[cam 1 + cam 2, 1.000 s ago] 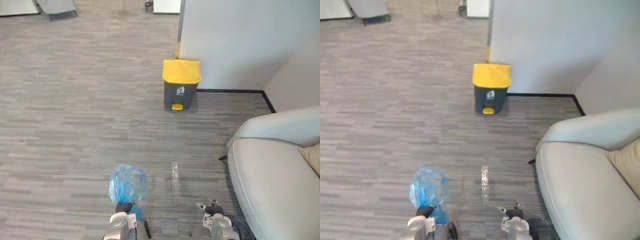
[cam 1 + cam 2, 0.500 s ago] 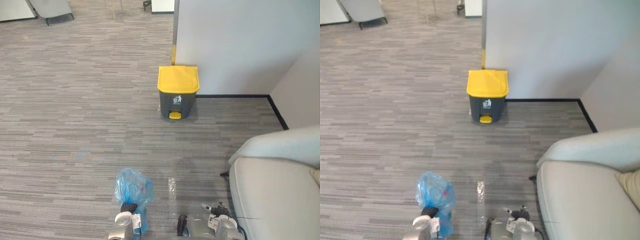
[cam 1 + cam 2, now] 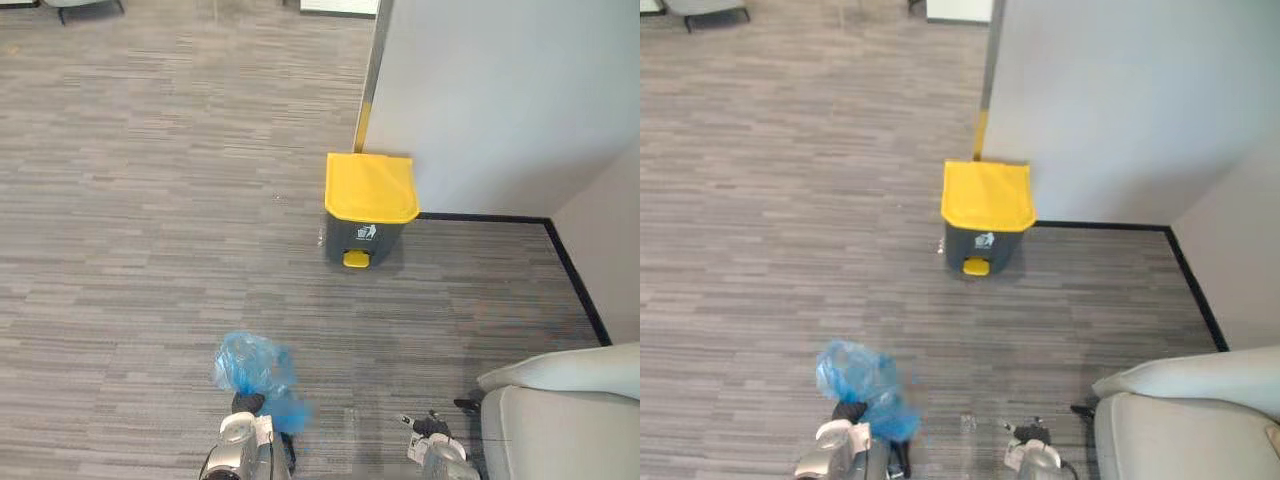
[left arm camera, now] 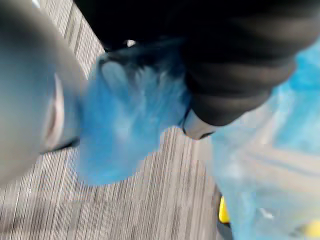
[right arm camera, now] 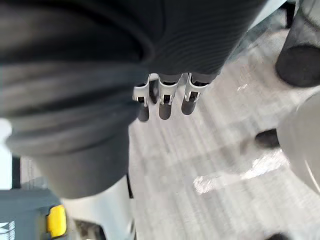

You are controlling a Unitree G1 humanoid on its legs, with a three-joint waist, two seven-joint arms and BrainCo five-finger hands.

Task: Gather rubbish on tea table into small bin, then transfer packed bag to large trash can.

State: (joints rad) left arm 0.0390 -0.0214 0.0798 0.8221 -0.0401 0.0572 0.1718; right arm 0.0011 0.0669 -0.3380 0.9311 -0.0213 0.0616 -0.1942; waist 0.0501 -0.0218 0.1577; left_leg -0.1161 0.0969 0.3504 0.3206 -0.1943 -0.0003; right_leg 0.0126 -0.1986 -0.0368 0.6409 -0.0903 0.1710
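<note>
Grey striped carpet floor [image 3: 150,220], with a pale wall [image 3: 500,90] at 1 o'clock and a light sofa [image 3: 565,420] at 5 o'clock.

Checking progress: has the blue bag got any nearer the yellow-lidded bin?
Yes. The blue bag, in the left hand, is nearer the yellow-lidded bin than before.

**Blue bag, yellow-lidded bin, grey carpet**

The bag [image 3: 252,365] is translucent blue. At its 1 o'clock the bin [image 3: 340,236] is dark grey with a yellow lid [image 3: 371,187], yellow pedal [image 3: 355,260] and white symbol. The carpet [image 3: 130,200] is grey in fine horizontal streaks. The wall [image 3: 500,90] is off-white with black skirting [image 3: 480,216] and a yellow corner strip [image 3: 362,130]. At 4 o'clock the sofa [image 3: 560,430] is pale grey.
</note>
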